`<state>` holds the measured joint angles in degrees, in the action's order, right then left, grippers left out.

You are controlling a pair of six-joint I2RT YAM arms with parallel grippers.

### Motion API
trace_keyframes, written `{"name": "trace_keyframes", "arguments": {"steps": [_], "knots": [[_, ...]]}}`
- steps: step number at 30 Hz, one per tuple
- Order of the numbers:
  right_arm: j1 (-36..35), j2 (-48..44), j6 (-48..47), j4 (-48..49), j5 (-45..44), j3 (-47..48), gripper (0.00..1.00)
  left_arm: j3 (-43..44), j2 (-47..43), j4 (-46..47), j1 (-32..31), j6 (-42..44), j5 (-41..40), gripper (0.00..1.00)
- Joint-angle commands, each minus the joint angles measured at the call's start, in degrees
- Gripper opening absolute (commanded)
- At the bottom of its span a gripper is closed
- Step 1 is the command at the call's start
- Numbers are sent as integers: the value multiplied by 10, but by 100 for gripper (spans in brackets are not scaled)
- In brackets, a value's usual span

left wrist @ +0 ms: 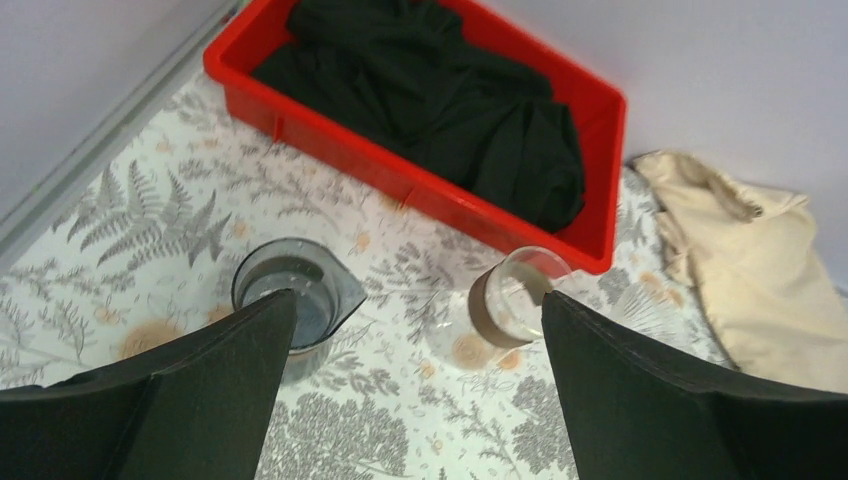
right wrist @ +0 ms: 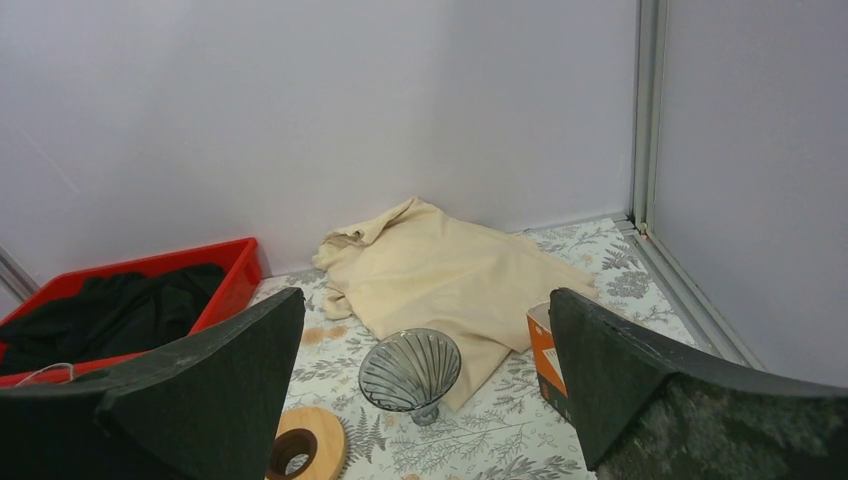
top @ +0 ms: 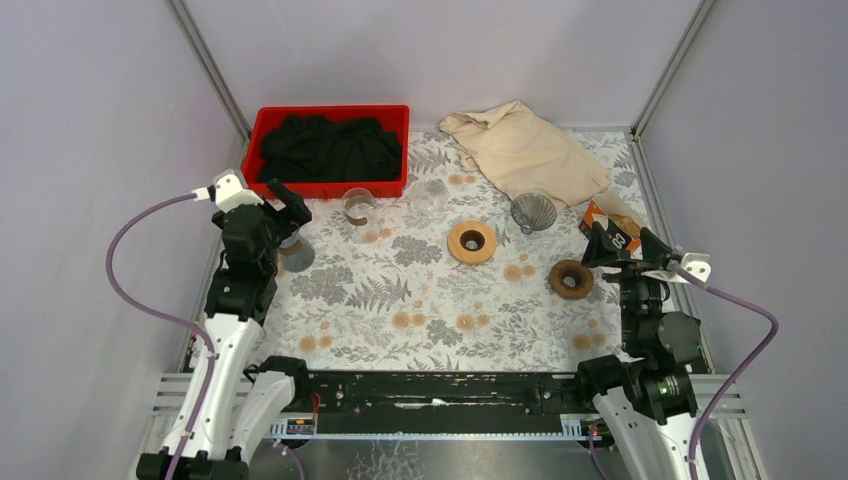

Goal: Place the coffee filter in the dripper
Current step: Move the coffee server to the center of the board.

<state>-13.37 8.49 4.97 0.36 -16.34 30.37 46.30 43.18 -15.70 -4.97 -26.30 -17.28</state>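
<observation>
A beige cloth lies touching the dripper from behind, with an orange box to its right and a pale ring and dark ring nearer. The dripper, a ribbed smoky-glass cone, sits back right on the surface, stem down, mouth tipped toward the right arm. The left fingers and right fingers are spread wide, empty.

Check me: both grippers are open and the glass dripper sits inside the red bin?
No. The glass dripper rests on the table by the beige cloth, not in the red bin; see the right wrist view. The left gripper and right gripper are open.
</observation>
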Motion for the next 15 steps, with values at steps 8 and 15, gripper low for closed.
{"name": "trace_keyframes", "arguments": {"steps": [8,15], "knots": [[-32,-35,-13,21,-1,-6,99,18,78,-91,148,-37,35,100],[-42,-41,-15,21,-4,-8,99,34,167,-89,231,-29,129,91]]}}
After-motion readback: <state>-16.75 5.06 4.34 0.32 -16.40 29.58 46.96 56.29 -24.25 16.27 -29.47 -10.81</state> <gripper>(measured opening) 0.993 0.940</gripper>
